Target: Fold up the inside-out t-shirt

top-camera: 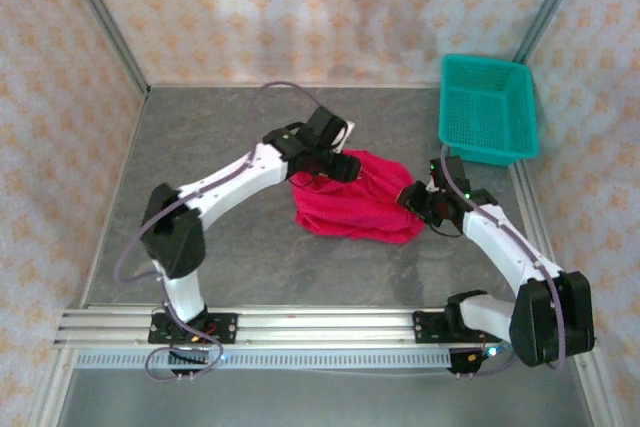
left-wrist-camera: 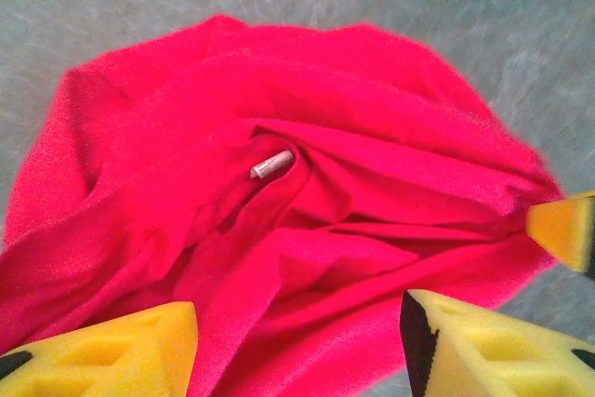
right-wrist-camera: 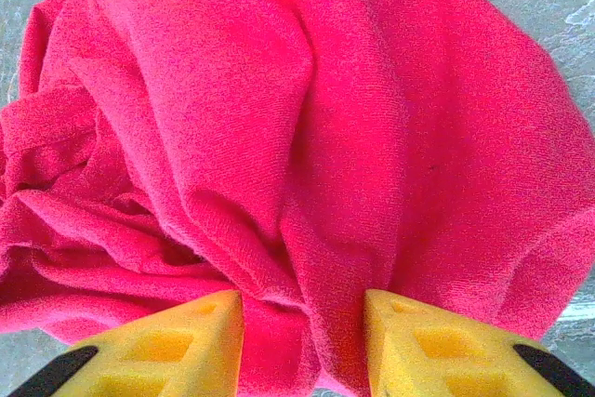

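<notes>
The inside-out t-shirt (top-camera: 355, 205) lies in a crumpled crimson heap in the middle of the grey table. My left gripper (top-camera: 326, 163) hangs over its far-left edge. In the left wrist view the left gripper (left-wrist-camera: 297, 323) is open, its yellow fingers wide apart above loose folds of the t-shirt (left-wrist-camera: 279, 230), and a small white tag (left-wrist-camera: 271, 165) shows in a crease. My right gripper (top-camera: 416, 199) is at the shirt's right edge. In the right wrist view the right gripper (right-wrist-camera: 302, 318) is open, and a fold of the t-shirt (right-wrist-camera: 307, 137) lies between the parted fingers.
A teal mesh basket (top-camera: 487, 107) stands at the far right corner of the table. Patterned walls close the back and sides. Bare grey table (top-camera: 220, 127) lies left of and in front of the shirt. The rail with both arm bases runs along the near edge.
</notes>
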Available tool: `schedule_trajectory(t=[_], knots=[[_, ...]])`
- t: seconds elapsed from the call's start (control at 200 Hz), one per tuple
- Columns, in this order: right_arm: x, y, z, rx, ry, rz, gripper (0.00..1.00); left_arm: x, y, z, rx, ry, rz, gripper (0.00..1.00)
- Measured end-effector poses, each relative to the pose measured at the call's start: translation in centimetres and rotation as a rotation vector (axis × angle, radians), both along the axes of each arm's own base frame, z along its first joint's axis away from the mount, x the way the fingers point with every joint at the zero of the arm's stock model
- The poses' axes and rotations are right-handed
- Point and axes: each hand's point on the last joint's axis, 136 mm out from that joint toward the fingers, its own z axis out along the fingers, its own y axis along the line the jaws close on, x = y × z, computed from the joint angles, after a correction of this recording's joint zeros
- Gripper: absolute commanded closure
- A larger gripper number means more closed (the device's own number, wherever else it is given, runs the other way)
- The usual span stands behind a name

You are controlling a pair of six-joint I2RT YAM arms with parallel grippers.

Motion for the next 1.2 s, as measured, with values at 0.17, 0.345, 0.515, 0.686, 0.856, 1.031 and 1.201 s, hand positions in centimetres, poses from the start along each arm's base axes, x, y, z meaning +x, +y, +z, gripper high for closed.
schedule_trajectory(t=[0.17, 0.345, 0.515, 0.686, 0.856, 1.031, 1.201], knots=[[0.0, 0.0, 0.1, 0.002, -0.004, -0.002, 0.6, 0.5, -0.8, -4.3, 0.113, 0.082, -0.096, 0.25], [0.0, 0.1, 0.1, 0.011, 0.0, -0.002, 0.61, -0.1, -0.3, -7.0, 0.19, 0.14, -0.14, 0.43], [0.6, 0.9, 0.3, 0.068, -0.006, 0.004, 0.61, -0.4, 0.0, -8.7, 0.225, 0.178, -0.155, 0.85], [1.2, 1.8, -1.4, 0.102, 0.041, 0.011, 0.78, 1.1, -0.2, -5.7, 0.167, 0.154, -0.125, 1.0], [1.2, 1.9, -3.5, 0.096, 0.106, 0.006, 1.0, 3.9, 0.7, 3.1, -0.036, 0.057, -0.035, 1.0], [1.8, 2.0, -3.0, 0.098, 0.077, 0.004, 1.0, 3.0, 3.8, 15.5, -0.304, -0.08, 0.036, 1.0], [2.7, 2.1, 0.2, 0.105, -0.036, 0.008, 1.0, -0.3, 5.3, 16.5, -0.379, -0.087, 0.055, 1.0]])
